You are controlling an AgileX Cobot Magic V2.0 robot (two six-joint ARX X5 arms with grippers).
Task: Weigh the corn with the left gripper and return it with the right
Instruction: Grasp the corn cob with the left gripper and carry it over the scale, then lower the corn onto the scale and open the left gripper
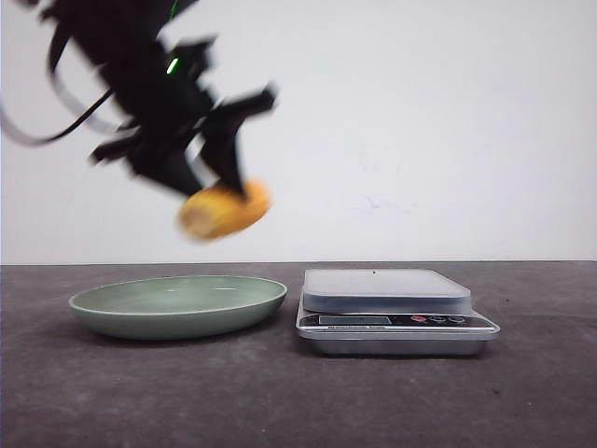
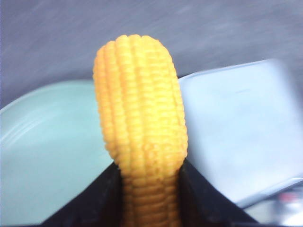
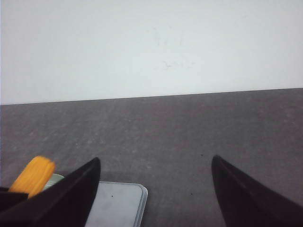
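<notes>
The left claw [image 1: 210, 191] hangs tilted high above the dark desk [image 1: 280, 392], clamped on the corn [image 1: 224, 211], over the green plate's [image 1: 177, 305] 3 o'clock rim. The right claw [image 3: 156, 189] is spread open. A white wall [image 1: 420, 121] stands behind the scale [image 1: 392, 308].

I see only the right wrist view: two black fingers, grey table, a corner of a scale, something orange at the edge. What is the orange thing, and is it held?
Observer: It is the corn, clamped between the left gripper's fingers, as the left wrist view shows.
Operator: Is it on the scale already?
Observer: No. In the front view the corn hangs in the air, above the right rim of a green plate.
Operator: Is the scale free?
Observer: Yes, the platform of the kitchen scale carries nothing, and it stands to the right of the plate.
</notes>
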